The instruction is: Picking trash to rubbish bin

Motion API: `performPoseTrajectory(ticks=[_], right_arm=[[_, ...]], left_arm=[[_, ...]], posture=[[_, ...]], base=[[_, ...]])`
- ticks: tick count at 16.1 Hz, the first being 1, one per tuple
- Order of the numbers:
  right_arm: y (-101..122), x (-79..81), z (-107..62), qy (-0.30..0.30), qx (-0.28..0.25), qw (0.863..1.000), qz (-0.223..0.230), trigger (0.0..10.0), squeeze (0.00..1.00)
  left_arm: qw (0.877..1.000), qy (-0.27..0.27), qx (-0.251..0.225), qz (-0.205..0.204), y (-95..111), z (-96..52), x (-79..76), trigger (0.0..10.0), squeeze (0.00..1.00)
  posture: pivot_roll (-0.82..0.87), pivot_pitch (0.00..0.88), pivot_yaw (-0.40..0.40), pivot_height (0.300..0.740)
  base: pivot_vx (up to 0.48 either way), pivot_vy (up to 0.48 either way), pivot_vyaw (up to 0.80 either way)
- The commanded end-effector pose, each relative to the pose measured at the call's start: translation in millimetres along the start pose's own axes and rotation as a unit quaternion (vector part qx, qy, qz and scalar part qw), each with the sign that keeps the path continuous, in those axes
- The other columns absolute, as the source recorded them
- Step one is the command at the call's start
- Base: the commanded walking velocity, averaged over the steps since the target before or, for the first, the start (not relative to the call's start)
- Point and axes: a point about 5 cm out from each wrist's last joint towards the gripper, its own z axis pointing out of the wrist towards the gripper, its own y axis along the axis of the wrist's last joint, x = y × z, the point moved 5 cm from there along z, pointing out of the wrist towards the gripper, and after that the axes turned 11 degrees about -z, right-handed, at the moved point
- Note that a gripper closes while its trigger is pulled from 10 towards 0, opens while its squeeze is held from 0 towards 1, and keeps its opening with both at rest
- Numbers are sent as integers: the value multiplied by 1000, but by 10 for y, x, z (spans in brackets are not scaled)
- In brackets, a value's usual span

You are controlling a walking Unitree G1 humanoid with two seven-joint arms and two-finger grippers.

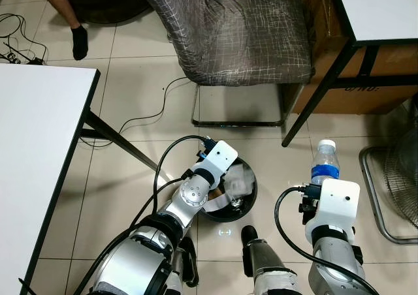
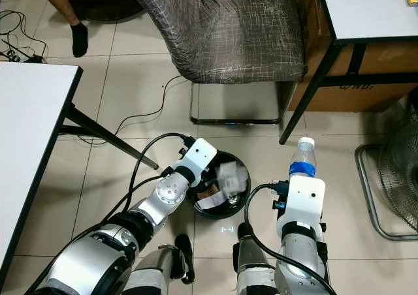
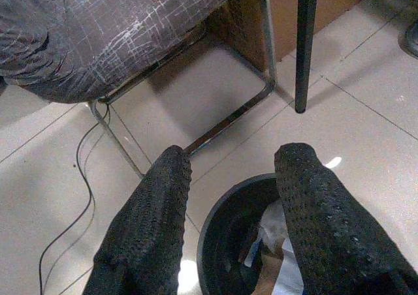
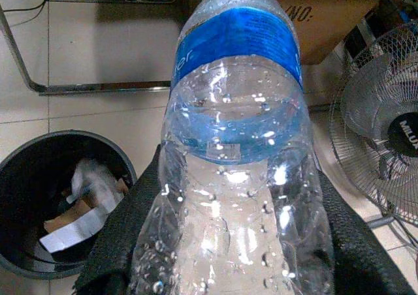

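Note:
A clear plastic bottle (image 1: 323, 164) with a blue label and white cap is tilted forward in my right gripper (image 4: 235, 243), which is shut on it to the right of the bin. The small black rubbish bin (image 1: 246, 205) sits on the tiled floor between my arms and holds paper scraps (image 4: 81, 210). My left gripper (image 3: 232, 197) hovers over the bin's far-left rim, open, with nothing between its black fingers (image 3: 157, 217).
A grey fabric chair (image 1: 241, 34) on a metal frame stands just beyond the bin. A white table (image 1: 32, 145) is at left, a desk leg (image 1: 313, 99) and cardboard box at right. A floor fan (image 1: 395, 177) stands at far right. A person's foot (image 1: 80, 40) is at top left.

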Motion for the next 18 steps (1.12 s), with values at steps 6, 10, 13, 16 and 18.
performPoseTrajectory(ticks=[6, 10, 13, 16, 18], right_arm=[[-70, 72, -62, 9, 22, 1000, 19, 10000, 0], [-107, 122, 53, 22, 23, 999, 24, 10000, 0], [-128, 132, 176, 33, 23, 999, 24, 10000, 0], [-174, 77, 323, 42, 23, 999, 22, 10000, 0], [-227, 42, 456, 52, 29, 998, 21, 10000, 0]], left_arm=[[1000, 5, 21, -8, -117, -34, 11, 10000, 1000], [999, 8, 16, -30, -118, -56, 156, 10000, 1000], [999, 13, 10, -32, -162, -126, 355, 10000, 1000], [1000, -5, 1, -29, -195, -229, 550, 10000, 1000], [999, -38, -1, -19, -211, -310, 662, 10000, 1000]], posture=[[-134, 370, 89, 740], [-65, 343, 80, 740], [-13, 336, 75, 740], [40, 327, 65, 740], [71, 326, 62, 740]], base=[[0, 0, 0], [0, 0, 0], [0, 0, 0], [0, 0, 0], [0, 0, 0]])
